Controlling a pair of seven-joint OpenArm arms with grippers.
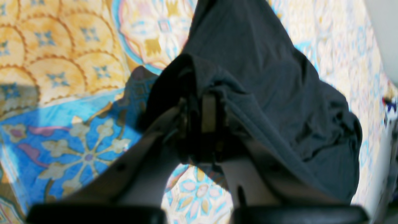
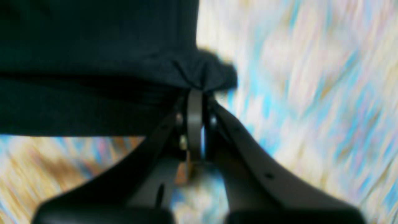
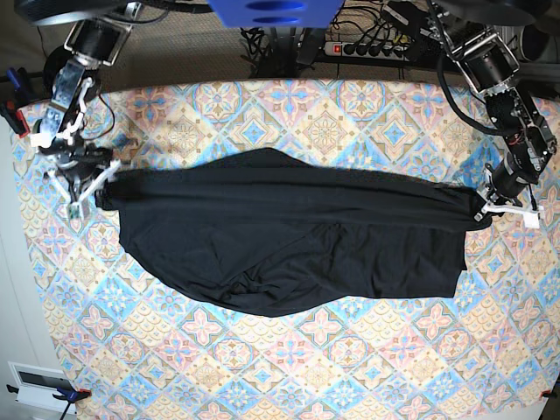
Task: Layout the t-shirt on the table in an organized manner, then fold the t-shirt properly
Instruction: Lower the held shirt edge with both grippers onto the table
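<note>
**Shirt stretched between both arms**

I see the t-shirt (image 3: pixel 289 241) spread across the middle of the table (image 3: pixel 350 367). My left gripper (image 3: pixel 483 208) pinches one end of it, my right gripper (image 3: pixel 98 194) the opposite end, both clamped on fabric.

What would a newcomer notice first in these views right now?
The black t-shirt stretched wide across the middle of the patterned table. Each end is pinched by an arm: the right gripper at the base view's left edge of the cloth, the left gripper at its right.
</note>
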